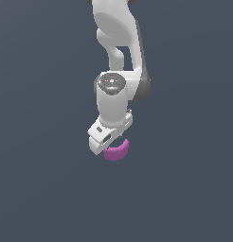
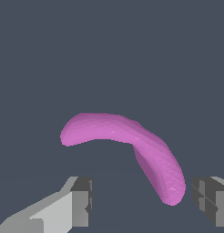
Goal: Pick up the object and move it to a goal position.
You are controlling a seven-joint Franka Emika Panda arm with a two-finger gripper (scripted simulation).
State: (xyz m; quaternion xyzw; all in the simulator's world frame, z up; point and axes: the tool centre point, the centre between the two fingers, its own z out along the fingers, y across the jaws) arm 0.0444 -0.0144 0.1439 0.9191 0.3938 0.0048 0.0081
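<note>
The object (image 2: 132, 136) is a magenta-purple banana-like curved chunk lying on the dark grey surface. In the exterior view it (image 1: 117, 151) shows just below the white hand, partly covered by it. My gripper (image 2: 143, 201) is open and points down over the object. One finger (image 2: 82, 200) stands off the inner side of the curve. The other finger (image 2: 209, 200) stands just outside one blunt end. Neither finger touches the object. In the exterior view the gripper (image 1: 109, 142) hangs right above the chunk, with its fingertips hidden by the hand.
The flat dark grey surface (image 1: 42, 189) spreads around the arm on all sides. The white arm (image 1: 116, 42) rises from the hand towards the top of the exterior view. No other objects are in view.
</note>
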